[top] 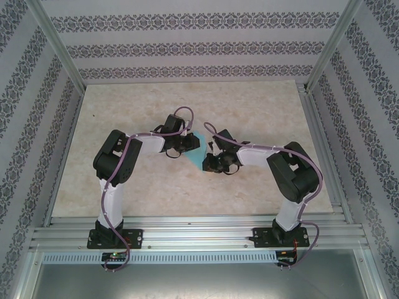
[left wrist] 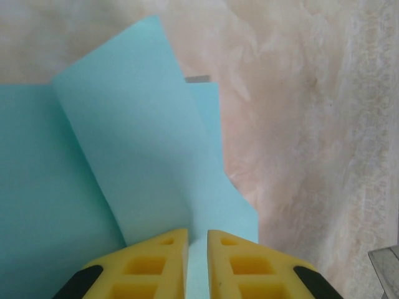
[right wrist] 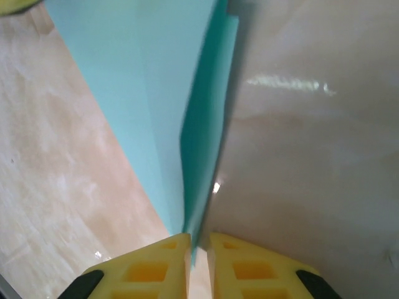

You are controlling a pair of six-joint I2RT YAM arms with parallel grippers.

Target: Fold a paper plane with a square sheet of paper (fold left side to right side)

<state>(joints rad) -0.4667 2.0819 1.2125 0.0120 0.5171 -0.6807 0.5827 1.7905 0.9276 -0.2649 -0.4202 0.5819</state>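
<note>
The turquoise sheet of paper (top: 197, 149) sits mid-table between both arms, folded into a narrow pointed plane shape with its tip toward the near edge. My left gripper (top: 189, 144) reaches it from the left, my right gripper (top: 211, 159) from the right. In the left wrist view the paper (left wrist: 143, 143) shows a raised flap with a crease running into the narrow gap of my left gripper (left wrist: 197, 235), which is slightly open. In the right wrist view the paper (right wrist: 156, 93) stands on edge, layers together, and its lower end runs between the fingers of my right gripper (right wrist: 199, 240), slightly open.
The beige marbled table (top: 249, 112) is bordered by patterned walls on three sides and by aluminium rails (top: 199, 233) at the near edge, where both arm bases are bolted. There is bare table all round the paper.
</note>
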